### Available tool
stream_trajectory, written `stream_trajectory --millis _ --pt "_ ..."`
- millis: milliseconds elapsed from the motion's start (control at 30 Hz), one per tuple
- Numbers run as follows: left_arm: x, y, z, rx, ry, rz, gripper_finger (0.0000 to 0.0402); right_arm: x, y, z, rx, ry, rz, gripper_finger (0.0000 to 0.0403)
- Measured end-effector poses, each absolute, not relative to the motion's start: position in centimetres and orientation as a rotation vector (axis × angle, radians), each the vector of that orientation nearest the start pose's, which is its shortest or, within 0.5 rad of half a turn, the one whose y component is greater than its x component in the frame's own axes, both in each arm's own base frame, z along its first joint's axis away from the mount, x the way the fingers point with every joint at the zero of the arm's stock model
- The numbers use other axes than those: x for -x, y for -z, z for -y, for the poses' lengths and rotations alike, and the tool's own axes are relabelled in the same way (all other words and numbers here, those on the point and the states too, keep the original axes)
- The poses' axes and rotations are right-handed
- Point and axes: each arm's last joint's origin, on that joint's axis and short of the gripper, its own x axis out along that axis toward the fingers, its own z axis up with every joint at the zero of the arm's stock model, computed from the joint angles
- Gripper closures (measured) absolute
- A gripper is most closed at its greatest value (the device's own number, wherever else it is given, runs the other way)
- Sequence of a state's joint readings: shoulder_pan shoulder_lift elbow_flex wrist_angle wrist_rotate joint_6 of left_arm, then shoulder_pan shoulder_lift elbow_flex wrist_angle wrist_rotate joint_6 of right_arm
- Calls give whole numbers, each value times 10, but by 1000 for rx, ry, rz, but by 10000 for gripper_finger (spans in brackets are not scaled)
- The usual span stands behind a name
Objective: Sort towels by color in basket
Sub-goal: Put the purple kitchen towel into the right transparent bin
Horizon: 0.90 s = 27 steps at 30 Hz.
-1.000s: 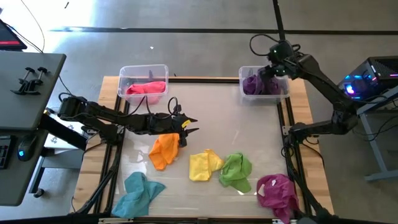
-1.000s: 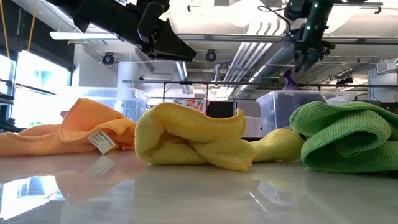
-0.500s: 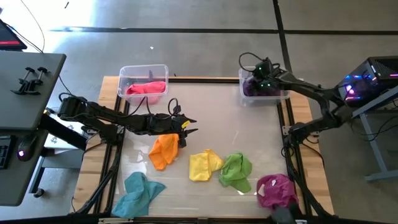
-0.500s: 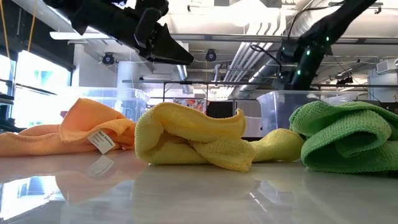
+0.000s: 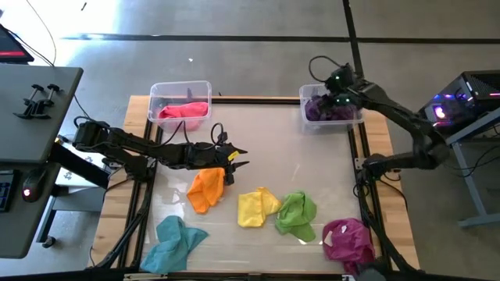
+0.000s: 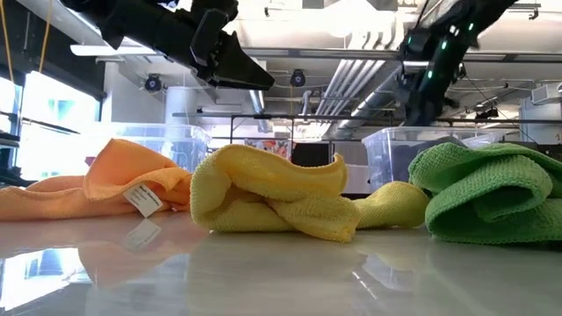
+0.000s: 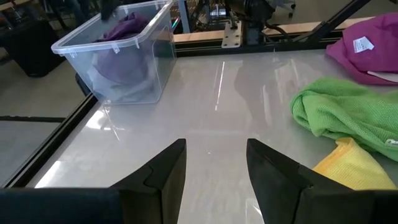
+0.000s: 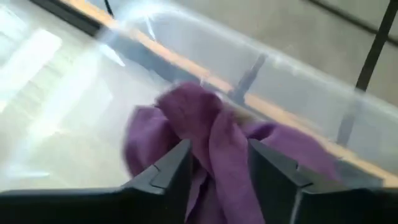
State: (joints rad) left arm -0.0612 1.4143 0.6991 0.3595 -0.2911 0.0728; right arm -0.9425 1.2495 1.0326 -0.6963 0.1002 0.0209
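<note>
While your right gripper [image 8: 214, 171] hangs open over the crumpled purple towel [image 8: 211, 134] in the clear plastic bin [image 5: 331, 108], lift straight clear; your open, empty left gripper [image 5: 237, 158] waits beside the orange towel [image 5: 206, 188].

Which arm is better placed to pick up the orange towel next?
Left. The left gripper hangs open just beside the orange towel, while the right gripper is across the table over the bin holding the purple towel.

The table [image 5: 258, 140] holds five loose towels and two bins.
</note>
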Motion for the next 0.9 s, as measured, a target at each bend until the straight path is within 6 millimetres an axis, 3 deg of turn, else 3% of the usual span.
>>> stream_trajectory --millis 200,400,633,767,900 --pt "-293 -216 10 -136 -214 -356 245 -147 -326 153 -340 891 -666 238" --pt "-293 -216 10 -144 -213 -355 245 -171 -341 78 -287 581 -600 238" --pt "-293 -216 10 -151 -211 -356 245 -187 -321 -10 -329 339 -810 238" --pt "-293 -216 13 -166 -198 -357 245 -178 -303 -53 -531 275 -1061 238" --pt "-293 -216 15 -173 -189 -356 245 -169 -289 -91 -756 317 -1292 238"
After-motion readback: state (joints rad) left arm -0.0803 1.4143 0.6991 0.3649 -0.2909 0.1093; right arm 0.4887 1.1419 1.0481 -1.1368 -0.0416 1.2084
